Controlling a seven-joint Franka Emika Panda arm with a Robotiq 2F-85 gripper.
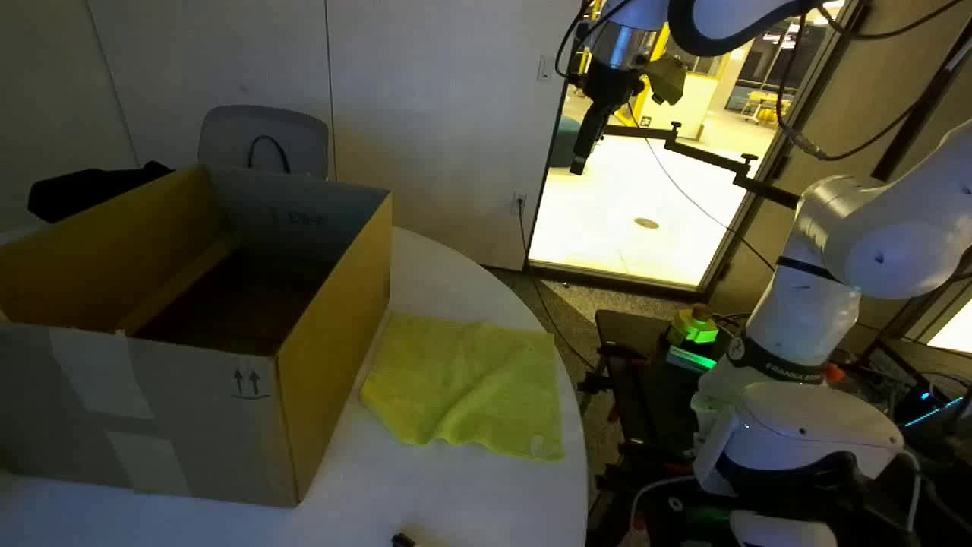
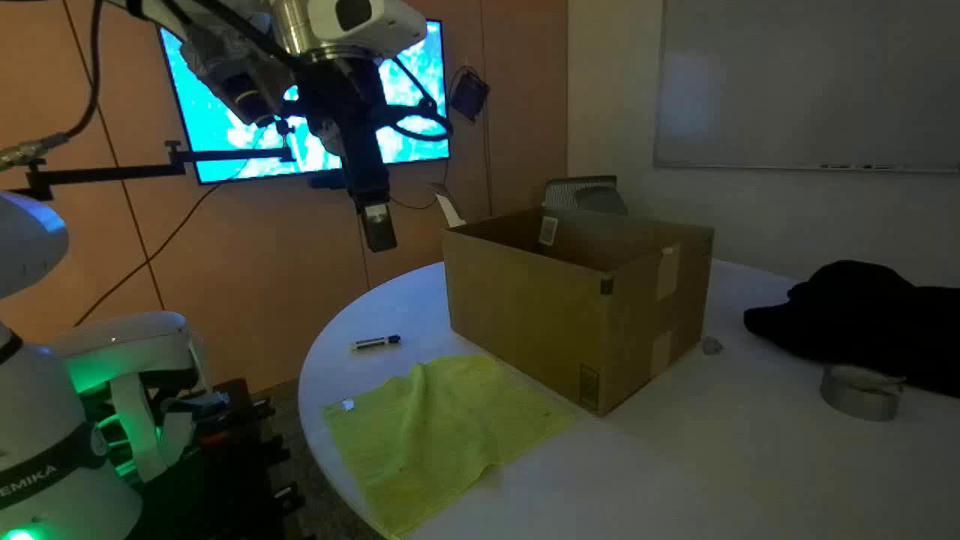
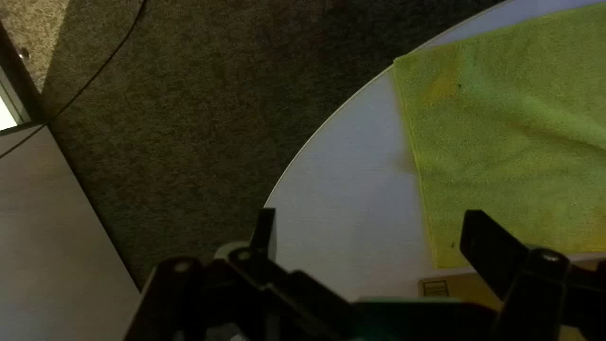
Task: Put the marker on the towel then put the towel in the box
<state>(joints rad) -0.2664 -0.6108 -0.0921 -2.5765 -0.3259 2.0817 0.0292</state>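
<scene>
The yellow-green towel (image 1: 471, 387) lies spread with a few folds on the white round table, beside the box; it also shows in an exterior view (image 2: 450, 435) and the wrist view (image 3: 511, 142). The marker (image 2: 375, 343) lies on the table just off the towel's edge; only its dark end (image 1: 402, 540) shows at the bottom of an exterior view. The open-topped cardboard box (image 1: 326, 365) stands upright, also seen in an exterior view (image 2: 525, 315) and the wrist view (image 3: 466, 289). My gripper (image 3: 369, 222) is open and empty, high above the table (image 2: 379, 236).
A dark cloth heap (image 2: 862, 307) and a grey tape roll (image 2: 861, 394) lie on the table (image 2: 675, 472) past the box. A small crumpled bit (image 2: 711, 345) lies by the box. A grey chair (image 1: 304, 140) stands behind. The table edge curves close to the towel.
</scene>
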